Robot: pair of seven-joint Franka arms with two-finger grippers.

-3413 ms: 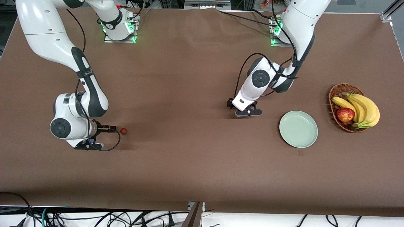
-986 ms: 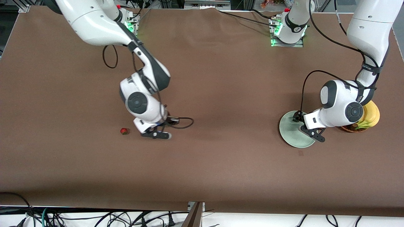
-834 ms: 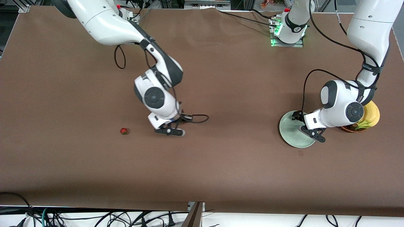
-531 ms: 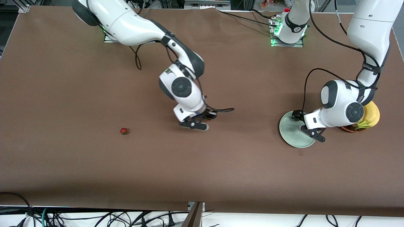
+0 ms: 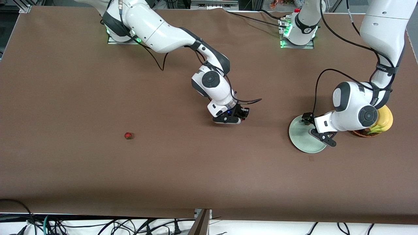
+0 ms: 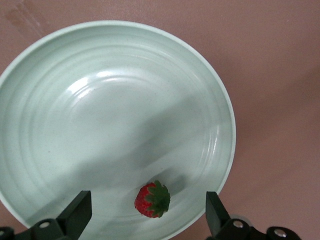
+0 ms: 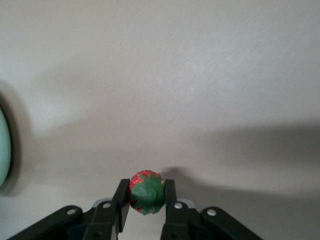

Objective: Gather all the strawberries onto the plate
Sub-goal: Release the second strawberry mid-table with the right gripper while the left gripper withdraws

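Lying loose on the brown bench (image 5: 183, 169), one strawberry (image 5: 128, 135) sits well apart from the plate (image 5: 298, 138), toward the right arm's end and about level with the plate's nearer half.

Plate: pale mint green, round, raised rim; on the bench toward the left arm's end. Left claw (image 5: 318, 130) hangs low over it, fingers (image 6: 77, 212) spread wide, released, gripping nothing. Left wrist view: second strawberry (image 6: 152, 199) lies inside the plate near its rim, between the two spread fingers but touching neither, green top showing.

Just beside the plate, toward the left arm's end of the bench: wicker basket (image 5: 361, 133) with bananas (image 5: 384, 119), mostly hidden by the left arm's wrist.

Right claw (image 5: 231, 118) is up over bare bench, between the loose strawberry and the plate, closer to the plate. Clenched on a third strawberry (image 7: 147, 192): right wrist view shows the berry pinched between both fingers (image 7: 120, 200), green top facing the camera. Plate's rim (image 7: 4, 150) shows at that view's edge.
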